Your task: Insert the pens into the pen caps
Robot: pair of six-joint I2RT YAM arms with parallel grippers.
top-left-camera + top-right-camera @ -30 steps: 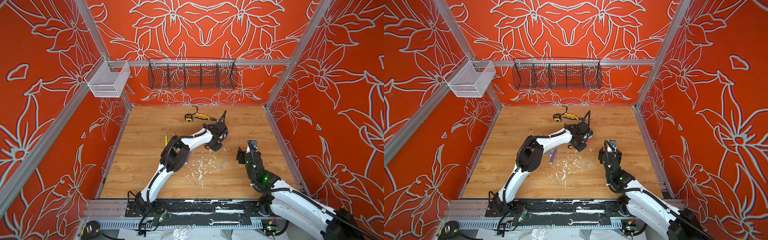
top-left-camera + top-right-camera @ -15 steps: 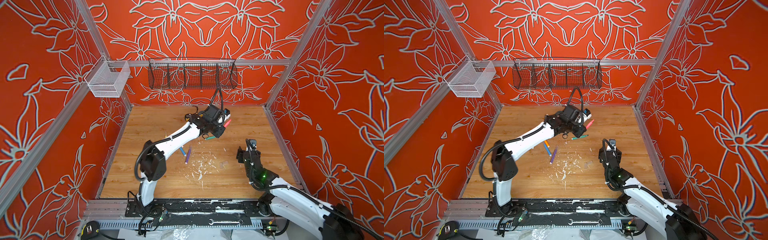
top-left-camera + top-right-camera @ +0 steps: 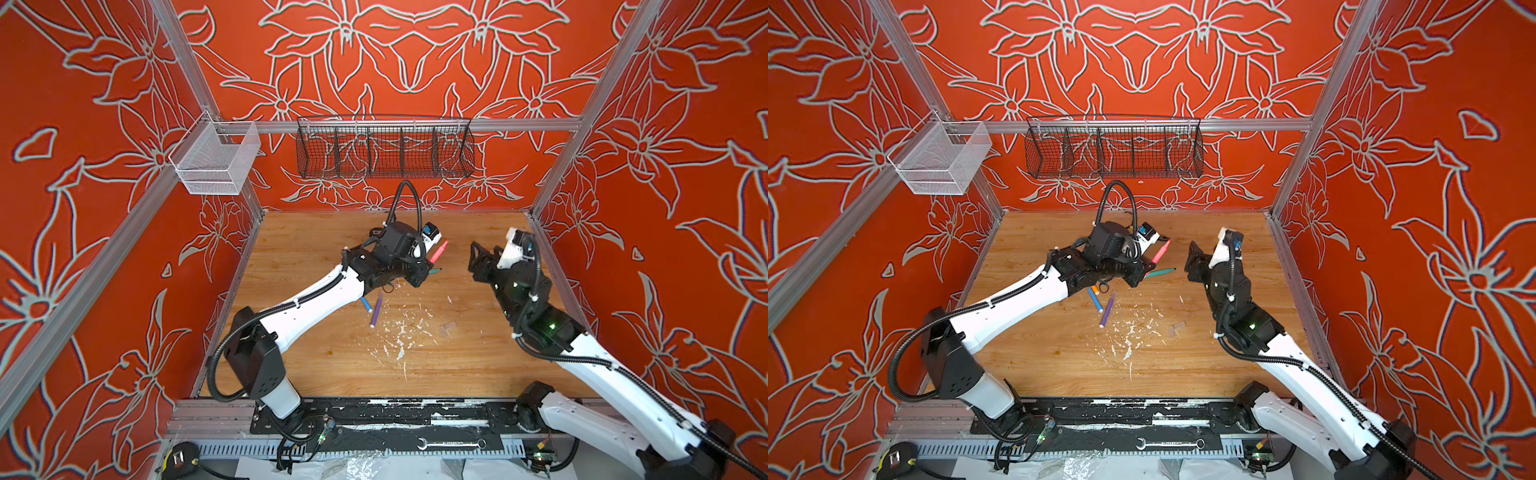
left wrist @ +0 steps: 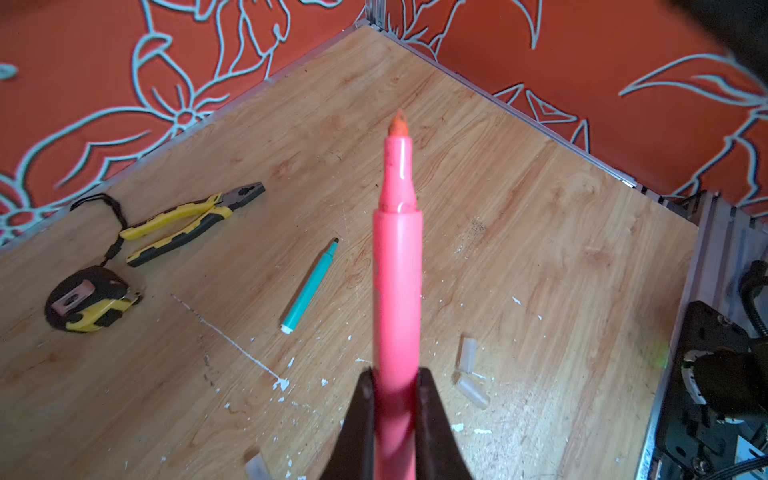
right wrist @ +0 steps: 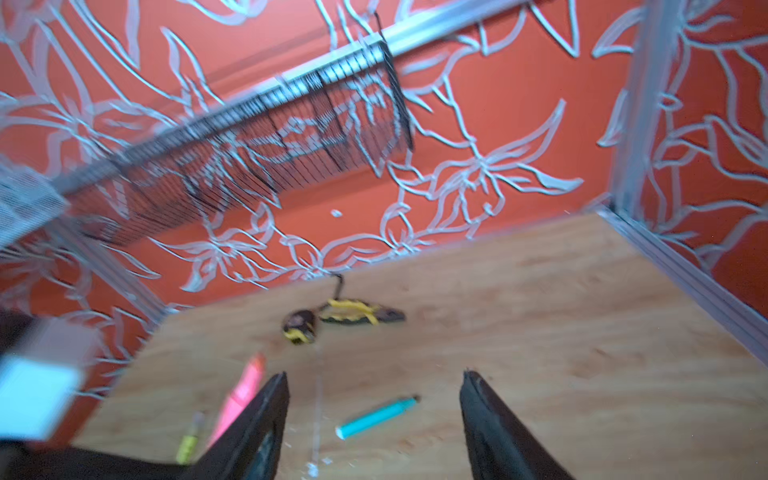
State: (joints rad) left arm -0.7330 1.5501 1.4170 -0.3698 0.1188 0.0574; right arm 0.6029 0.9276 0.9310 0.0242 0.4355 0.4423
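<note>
My left gripper point(image 4: 395, 376) is clamped on the pink-red pen point(image 4: 397, 266), held clear of the table point(image 4: 561, 270) with its bare tip leading. In both top views its long axis slants toward the back right. My right gripper point(image 5: 374, 374) has its jaws apart and empty, across from that tip and well apart from it. Clear caps point(image 4: 468, 353) lie flat below, nearer the right arm (faint, easily lost among the white flecks point(image 4: 282, 384)). The right wrist view is blurred, and I find no cap there.
</note>
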